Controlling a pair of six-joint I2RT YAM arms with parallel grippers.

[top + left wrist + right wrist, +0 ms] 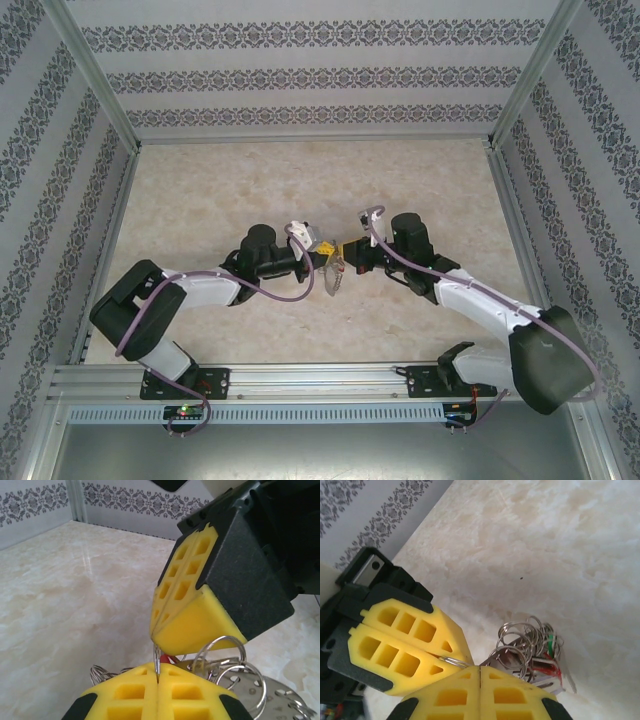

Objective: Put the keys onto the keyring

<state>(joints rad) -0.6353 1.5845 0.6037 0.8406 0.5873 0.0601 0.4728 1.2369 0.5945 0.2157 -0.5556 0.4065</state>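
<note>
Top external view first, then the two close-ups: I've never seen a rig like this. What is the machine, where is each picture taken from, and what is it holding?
The machine is two robot arms bolted at the near edge of a marbled table. The overhead picture looks down on the left arm and the right arm, whose tips meet mid-table. The other two pictures come from a camera on each wrist, so the yellow foam fingers along the bottom edge are that arm's own. The left gripper and the right gripper are both shut, tip to tip, and appear to pinch the thin wire of the silver keyring. Its coloured tags hang beside them. I cannot tell whether they touch the table.
</note>
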